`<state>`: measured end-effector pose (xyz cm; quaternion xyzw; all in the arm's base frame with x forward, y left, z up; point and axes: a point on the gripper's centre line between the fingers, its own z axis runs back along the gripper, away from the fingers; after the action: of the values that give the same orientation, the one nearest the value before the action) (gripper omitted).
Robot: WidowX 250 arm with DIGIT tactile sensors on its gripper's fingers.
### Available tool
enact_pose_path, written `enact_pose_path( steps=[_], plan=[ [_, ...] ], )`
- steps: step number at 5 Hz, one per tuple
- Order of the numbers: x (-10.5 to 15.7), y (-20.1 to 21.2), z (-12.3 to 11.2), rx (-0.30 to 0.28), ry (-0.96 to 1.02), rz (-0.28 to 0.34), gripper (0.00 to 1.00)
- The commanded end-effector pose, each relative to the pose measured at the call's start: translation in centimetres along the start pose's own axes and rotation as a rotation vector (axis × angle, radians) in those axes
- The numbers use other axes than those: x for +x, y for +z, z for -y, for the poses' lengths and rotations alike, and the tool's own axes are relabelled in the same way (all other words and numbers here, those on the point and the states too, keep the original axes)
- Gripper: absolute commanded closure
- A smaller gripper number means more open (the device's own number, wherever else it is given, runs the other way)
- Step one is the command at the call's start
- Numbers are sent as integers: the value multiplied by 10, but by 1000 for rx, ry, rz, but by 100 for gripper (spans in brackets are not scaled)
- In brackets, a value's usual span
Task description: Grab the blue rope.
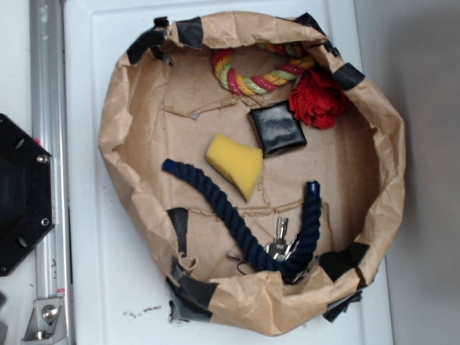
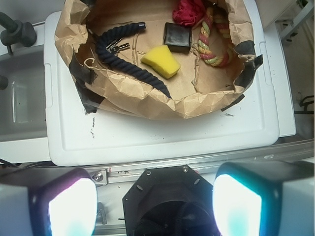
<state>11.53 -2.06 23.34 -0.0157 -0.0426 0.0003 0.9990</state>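
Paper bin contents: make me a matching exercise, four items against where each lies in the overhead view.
Items:
1. blue rope
2. yellow sponge
3. red cloth
4. keys

Places (overhead view):
A. upper right, against the wall of the paper bin
B. inside the bend of the long dark curve, lower part
C. centre, just left of the black pouch
D. curving from mid-left down to the lower right

Pairs: 1-D, 2-C, 3-A, 4-B
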Motion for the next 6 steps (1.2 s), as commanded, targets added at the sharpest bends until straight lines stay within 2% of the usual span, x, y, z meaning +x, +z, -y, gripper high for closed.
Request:
enact_pose_path(
  steps=[1,2,3,4,5,6],
  plan=[
    [96,-59,-9,124,-120,116,0],
    [121,-78,-11,66,-171,143,0],
    [143,-122,-9,-60,-300,115,0],
    [148,-157,7,-35,-417,110,0],
    [155,-191,35,-5,-607,130,0],
    [140,-201,65,-34,-856,75,0]
  ],
)
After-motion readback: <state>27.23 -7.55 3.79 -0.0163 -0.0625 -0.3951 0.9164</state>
